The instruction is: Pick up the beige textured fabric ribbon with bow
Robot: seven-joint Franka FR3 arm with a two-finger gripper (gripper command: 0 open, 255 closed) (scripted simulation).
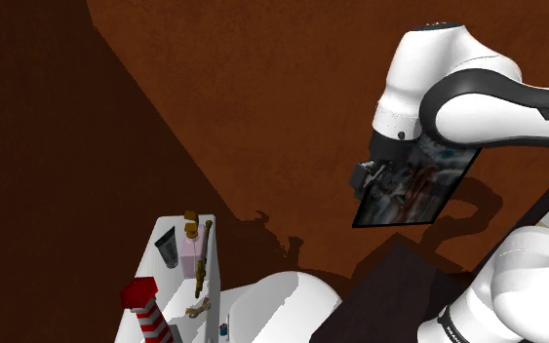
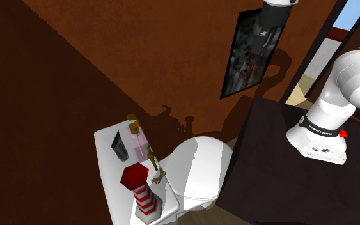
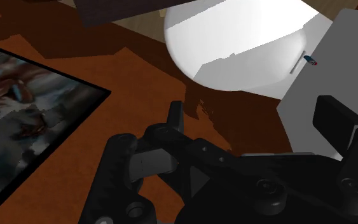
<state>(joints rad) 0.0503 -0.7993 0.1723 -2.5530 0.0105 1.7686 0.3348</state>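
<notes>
Gripper (image 3: 254, 111) by picture (image 3: 25, 121), ribbon (image 1: 199, 310) perhaps near shelf (image 1: 176, 289) edge

Smooth white toilet (image 2: 197, 166), matt mottled brown wall (image 2: 140, 57).

I see the shelf (image 1: 176, 290) left of the toilet (image 1: 282, 304) in the shoulder view; on it, the lighthouse figure (image 1: 145, 310) stands nearest, the ribbon with bow (image 1: 198, 309) just beside it, cup (image 1: 168, 246) and bottle (image 1: 191, 251) behind.

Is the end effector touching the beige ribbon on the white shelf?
Apart. The shoulder view shows the end effector high by the framed picture, with bare wall between it and the ribbon lying on the white shelf.
</notes>
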